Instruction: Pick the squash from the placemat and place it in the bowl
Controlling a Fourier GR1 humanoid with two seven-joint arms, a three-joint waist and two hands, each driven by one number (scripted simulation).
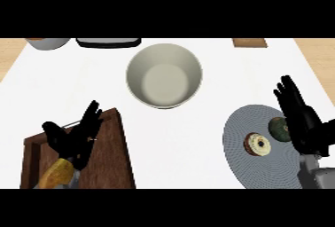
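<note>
The squash, dark green and round, lies on the round grey placemat at the right, partly hidden by my right hand. That hand is open, its fingers straight and pointing away from me, right beside the squash on its right. The pale bowl stands in the middle of the white counter, farther back and to the left, with nothing in it. My left hand rests open over a dark wooden board at the lower left.
A round iced pastry sits on the placemat just left of the squash. An orange-yellow item lies on the board by my left forearm. At the back edge are a grey vessel, a black tray and a brown object.
</note>
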